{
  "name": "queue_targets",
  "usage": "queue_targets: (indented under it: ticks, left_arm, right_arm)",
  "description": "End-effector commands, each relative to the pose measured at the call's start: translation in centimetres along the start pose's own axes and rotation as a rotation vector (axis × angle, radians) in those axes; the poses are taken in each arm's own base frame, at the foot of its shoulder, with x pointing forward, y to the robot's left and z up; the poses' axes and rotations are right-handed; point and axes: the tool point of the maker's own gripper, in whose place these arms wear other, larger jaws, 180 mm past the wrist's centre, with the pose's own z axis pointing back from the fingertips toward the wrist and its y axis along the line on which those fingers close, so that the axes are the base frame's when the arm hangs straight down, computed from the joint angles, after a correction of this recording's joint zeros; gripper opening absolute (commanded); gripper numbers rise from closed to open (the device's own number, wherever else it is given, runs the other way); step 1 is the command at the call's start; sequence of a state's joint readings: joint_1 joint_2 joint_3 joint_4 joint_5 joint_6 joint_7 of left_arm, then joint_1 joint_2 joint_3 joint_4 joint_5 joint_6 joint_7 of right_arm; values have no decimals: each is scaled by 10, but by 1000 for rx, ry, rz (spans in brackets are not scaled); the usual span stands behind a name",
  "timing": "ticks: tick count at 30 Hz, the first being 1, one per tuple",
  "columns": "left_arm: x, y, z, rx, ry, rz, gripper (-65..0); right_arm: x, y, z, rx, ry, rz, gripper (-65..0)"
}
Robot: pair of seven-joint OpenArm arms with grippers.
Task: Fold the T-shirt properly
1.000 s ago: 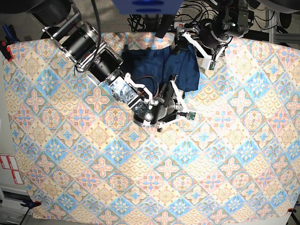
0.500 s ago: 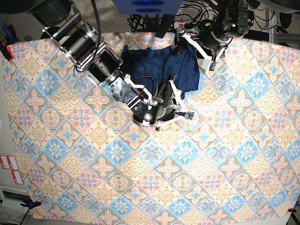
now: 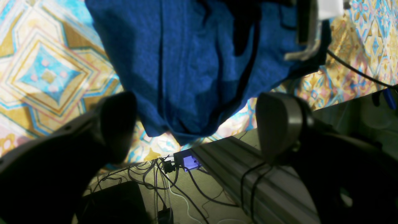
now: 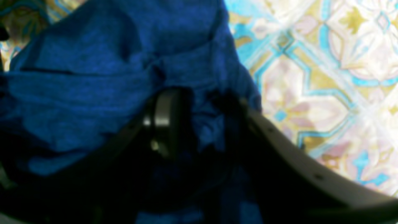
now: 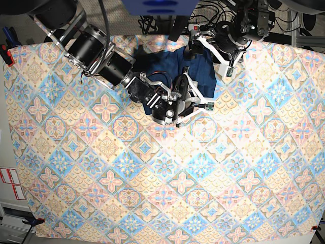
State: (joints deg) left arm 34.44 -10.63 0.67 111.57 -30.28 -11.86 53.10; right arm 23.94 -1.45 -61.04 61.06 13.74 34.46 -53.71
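The dark blue T-shirt [image 5: 205, 71] lies bunched at the back middle of the patterned tablecloth [image 5: 152, 178]. My right gripper [image 5: 187, 89] is at its near edge. In the right wrist view that gripper [image 4: 202, 124] is partly open over a fold of the T-shirt [image 4: 93, 77], and blue cloth fills the gap between its fingers [image 4: 164, 124]. My left gripper [image 5: 195, 46] hovers over the shirt's back edge. In the left wrist view it [image 3: 196, 124] stands wide open, holding nothing, with the T-shirt's hem [image 3: 192, 62] just beyond its fingertips [image 3: 118, 124].
The table's back edge runs right under the left gripper. Behind it are an aluminium rail [image 3: 236, 161], a power strip [image 3: 186, 161] and loose cables on the floor. A red clamp [image 5: 5, 51] pins the cloth at the far left corner.
My right arm has moved toward the back of the table. The left arm has barely moved.
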Motion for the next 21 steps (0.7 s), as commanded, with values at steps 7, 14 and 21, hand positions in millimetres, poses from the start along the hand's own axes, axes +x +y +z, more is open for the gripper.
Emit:
queue_targets:
  ticks: [7, 14, 21]
  left_arm:
    - [6, -4, 3, -14, -24, -3, -60]
    - [6, -4, 2, -15, -27, -3, -60]
    - [6, -4, 2, -13, -29, -2, -60]
  right_arm:
    - [-7, -23, 5, -95, 67, 73, -413]
    - [-7, -31, 8, -139, 85, 108, -413]
    - [12, -55, 30, -196, 7, 65, -414]
